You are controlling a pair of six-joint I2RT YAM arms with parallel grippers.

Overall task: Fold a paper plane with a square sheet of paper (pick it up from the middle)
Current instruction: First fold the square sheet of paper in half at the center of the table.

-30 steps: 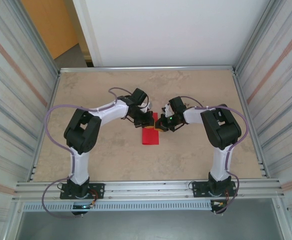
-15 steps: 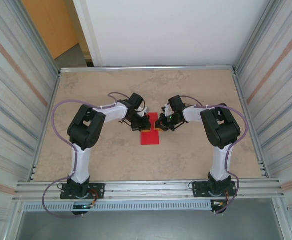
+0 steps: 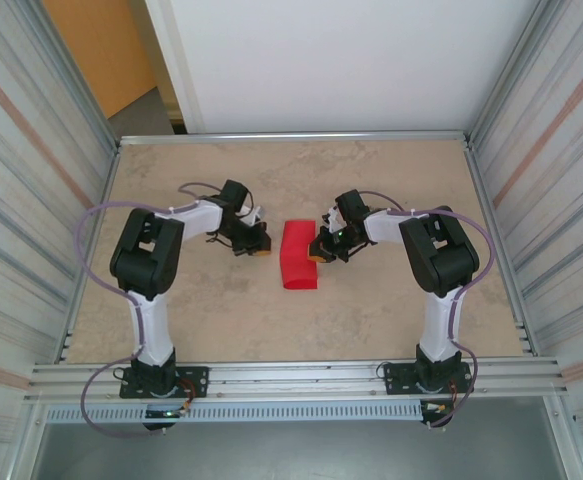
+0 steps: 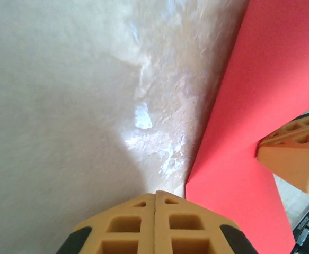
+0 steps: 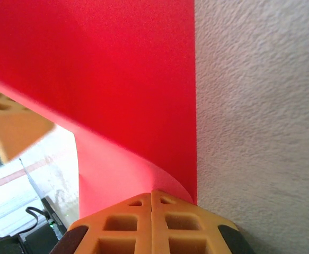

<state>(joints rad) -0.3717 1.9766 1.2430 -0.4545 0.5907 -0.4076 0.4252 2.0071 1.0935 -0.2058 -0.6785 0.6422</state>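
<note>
The red sheet of paper (image 3: 298,258) lies mid-table as a narrow folded strip, its upper layer bowed upward. My left gripper (image 3: 261,248) is shut and empty, a little left of the sheet; in the left wrist view its tips (image 4: 155,192) sit over bare table beside the paper's (image 4: 260,106) near corner. My right gripper (image 3: 319,250) is shut at the sheet's right edge. In the right wrist view its tips (image 5: 151,191) rest where the paper (image 5: 117,69) curls up; a pinch cannot be made out.
The beige table (image 3: 391,310) is fenced by corrugated metal walls (image 3: 31,200) on both sides and a white panel (image 3: 321,60) at the back. An aluminium rail (image 3: 291,378) with the arm bases runs along the near edge.
My left gripper has drawn back to the left, off the paper. The sheet's upper layer has sprung up into a bow. The right gripper has stayed put.
</note>
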